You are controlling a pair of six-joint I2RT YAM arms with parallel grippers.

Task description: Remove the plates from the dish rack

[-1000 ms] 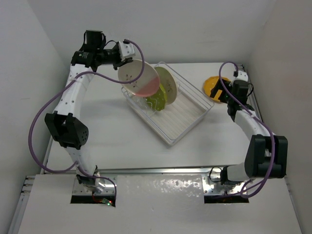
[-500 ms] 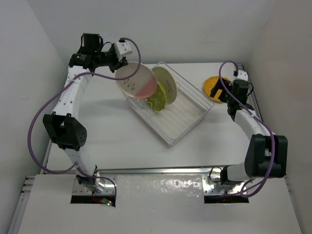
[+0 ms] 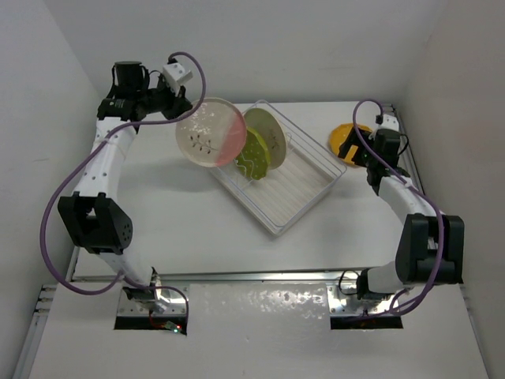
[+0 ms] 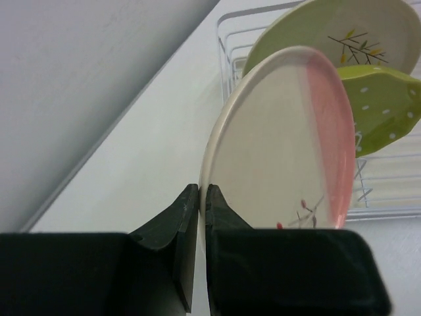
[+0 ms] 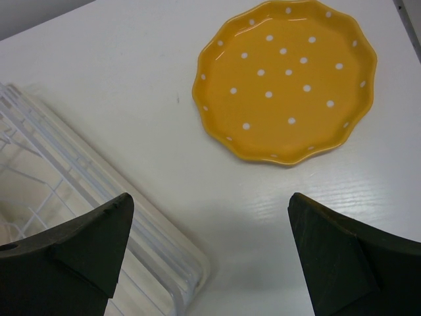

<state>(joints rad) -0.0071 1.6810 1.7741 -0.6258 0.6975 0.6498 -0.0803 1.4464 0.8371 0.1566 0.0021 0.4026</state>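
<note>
Glossy glazed plates (image 4: 289, 151), white wire rack (image 3: 278, 175), matt blk fingers (image 4: 177, 230)

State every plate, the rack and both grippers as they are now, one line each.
dish rack, on the table, two plates in it.
cream-and-pink plate, held up on edge.
pale green-and-cream plate, standing in the rack.
olive-green dotted plate, standing in the rack.
orange-yellow dotted plate, flat on the table.
left gripper, shut on the cream-and-pink plate's rim.
right gripper, open, empty.
</note>
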